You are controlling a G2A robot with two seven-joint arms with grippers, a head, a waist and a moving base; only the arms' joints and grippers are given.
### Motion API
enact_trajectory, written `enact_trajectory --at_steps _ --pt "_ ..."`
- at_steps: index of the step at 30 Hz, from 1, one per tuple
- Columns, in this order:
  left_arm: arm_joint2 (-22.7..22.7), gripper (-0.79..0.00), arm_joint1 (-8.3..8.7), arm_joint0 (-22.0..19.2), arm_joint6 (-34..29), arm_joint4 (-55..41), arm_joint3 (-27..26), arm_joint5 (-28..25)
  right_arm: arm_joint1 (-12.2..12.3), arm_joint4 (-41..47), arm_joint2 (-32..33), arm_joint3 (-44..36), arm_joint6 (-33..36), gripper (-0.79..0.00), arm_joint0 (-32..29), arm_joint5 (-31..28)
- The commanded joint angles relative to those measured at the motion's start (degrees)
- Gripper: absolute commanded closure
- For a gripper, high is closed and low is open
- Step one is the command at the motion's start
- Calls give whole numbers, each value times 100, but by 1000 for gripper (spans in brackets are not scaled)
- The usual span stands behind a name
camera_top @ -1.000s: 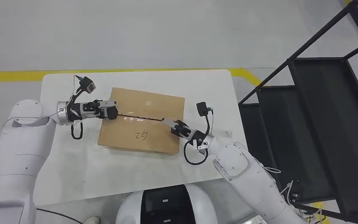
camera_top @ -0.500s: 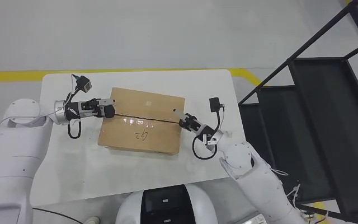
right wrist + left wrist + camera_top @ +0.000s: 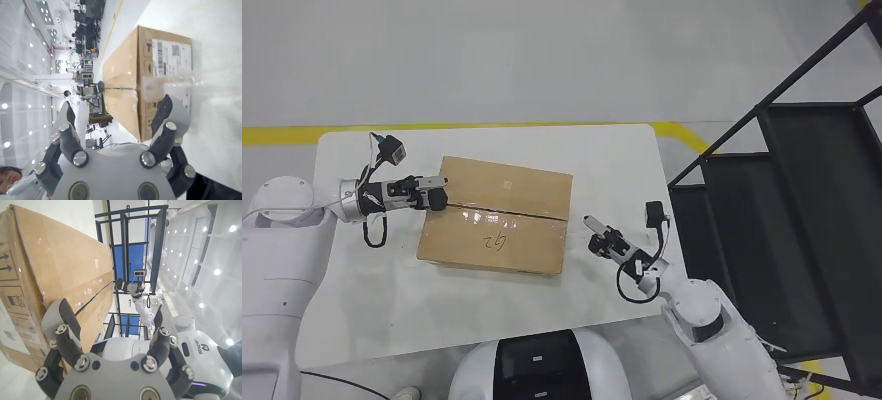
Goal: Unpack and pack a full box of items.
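The box lay flat and closed on the white table, a little left of its middle. Its long seam ran from one arm toward the other under clear tape. A handwritten mark sat on the flap nearer the robot, and a white label covered part of the end facing the right arm. The left gripper was at the box's left end, level with the seam, fingers spread. One finger hung over the top edge; whether it touched the cardboard could not be told. The right gripper hovered over bare table just off the box's right end, apart from it, fingers also spread wide. The box lay between the two grippers. Dark metal stairs stood close beside the table on the robot's right, and a yellow floor line ran behind the table's far edge.
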Motion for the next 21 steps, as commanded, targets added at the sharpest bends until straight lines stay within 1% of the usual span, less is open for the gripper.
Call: enact_trajectory --at_steps 1,6,9,14,16,19,21 --pt "0 -785 0 0 0 0 0 0 -15 188 -75 107 17 -785 3 32" --pt "0 -785 0 0 0 0 0 0 -80 388 -363 614 -181 -785 264 148" --pt "0 -785 0 0 0 0 0 0 -148 789 -533 920 -426 -785 446 179" --pt "0 -785 0 0 0 0 0 0 -238 1155 -749 1414 -746 -785 669 52" --pt "0 -785 0 0 0 0 0 0 -281 1288 -803 1621 -963 -785 785 -133" --pt "0 -785 0 0 0 0 0 0 -376 1833 -898 1792 -1302 -785 933 -627" --pt "0 -785 0 0 0 0 0 0 -423 2014 -949 1914 -1455 -785 1029 -890"
